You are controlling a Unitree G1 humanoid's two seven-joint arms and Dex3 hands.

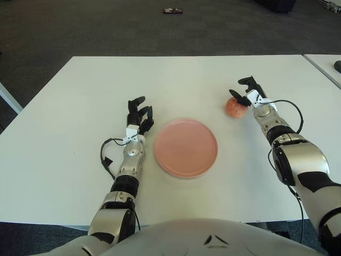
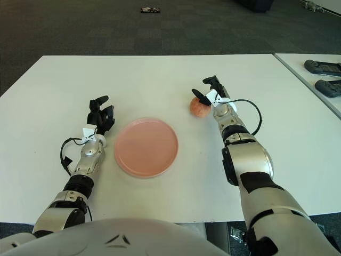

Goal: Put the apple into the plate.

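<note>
Left eye view, right hand [image 1: 246,94] partly hiding apple [image 1: 234,108], grip unclear

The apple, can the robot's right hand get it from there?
Probably yes. The right hand is already at the apple, thumb over its edge, nothing between them. Whether it grips firmly can't be told. The left hand shows left of the plate.

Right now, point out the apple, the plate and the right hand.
apple [image 1: 234,108], left eye view, on its front skin.
plate [image 1: 186,147], left eye view, on its bare middle.
right hand [image 1: 244,93], left eye view, between its fingertips at the apple.
</note>
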